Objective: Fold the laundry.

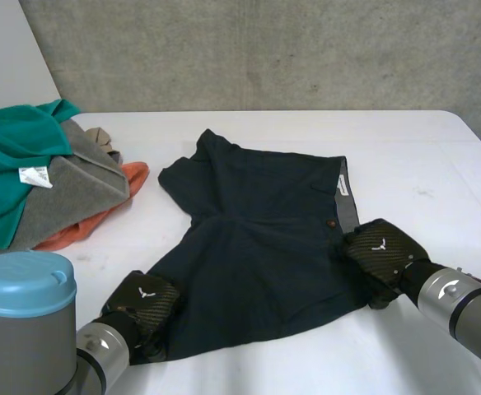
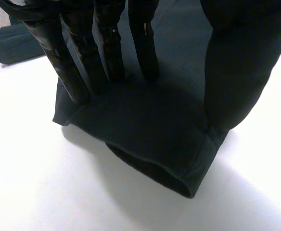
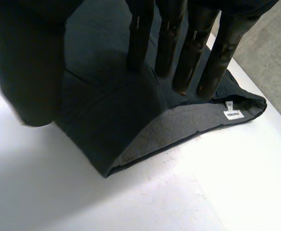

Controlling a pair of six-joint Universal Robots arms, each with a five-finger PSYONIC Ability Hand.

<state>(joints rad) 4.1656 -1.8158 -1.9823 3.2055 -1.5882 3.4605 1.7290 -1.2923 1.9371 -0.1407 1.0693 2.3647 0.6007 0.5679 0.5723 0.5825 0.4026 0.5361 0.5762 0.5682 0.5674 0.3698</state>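
Shorts (image 1: 261, 247) lie mid-table (image 1: 438, 164), waistband to the right, legs pointing left. Bare room far and right; clothes pile (image 1: 51, 177) near the far leg. Left hand (image 1: 146, 300) pinches the near leg hem, right hand (image 1: 382, 248) pinches the waistband's near end. Waistband tag (image 3: 232, 114) unreadable.

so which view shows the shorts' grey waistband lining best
Right wrist view: the shorts' waistband lining gapes at the right hand's fingertips, label included. Head view gives a thin grey strip; left wrist view, a leg hem.
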